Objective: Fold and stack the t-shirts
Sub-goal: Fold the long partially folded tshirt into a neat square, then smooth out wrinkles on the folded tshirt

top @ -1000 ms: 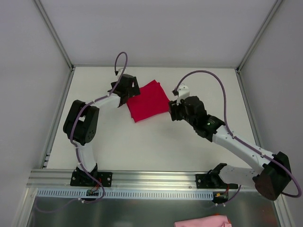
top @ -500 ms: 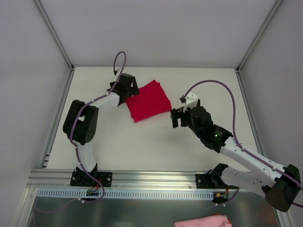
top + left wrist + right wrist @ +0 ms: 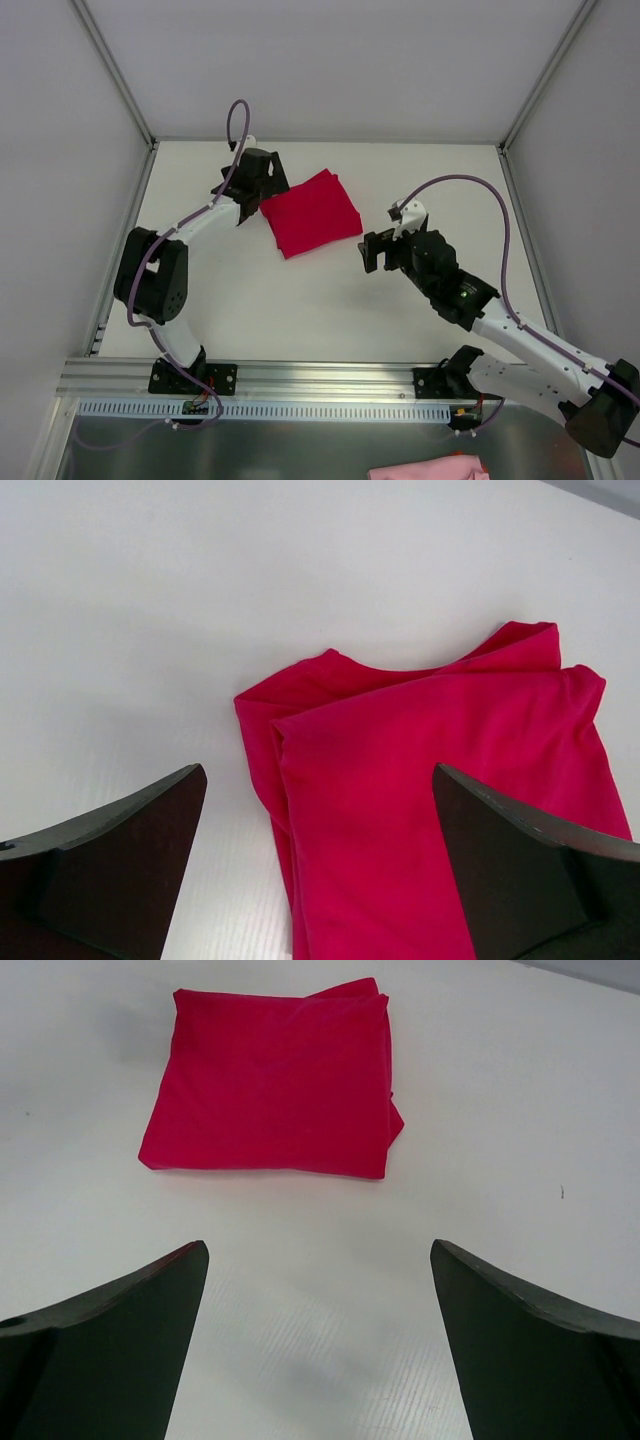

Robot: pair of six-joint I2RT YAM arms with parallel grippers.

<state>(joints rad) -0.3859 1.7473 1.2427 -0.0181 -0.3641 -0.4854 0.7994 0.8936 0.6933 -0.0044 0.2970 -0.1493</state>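
My right claw (image 3: 372, 250), jaws apart and empty, had drawn back in the overhead view, leaving the folded red t-shirt (image 3: 312, 212) lying ahead. My left claw (image 3: 266, 192), also spread, had lifted beside it. The fold looked finished. From my left wrist, the shirt ran between my fingers (image 3: 110, 860) and out of frame. From my right wrist, it lay whole, well ahead.
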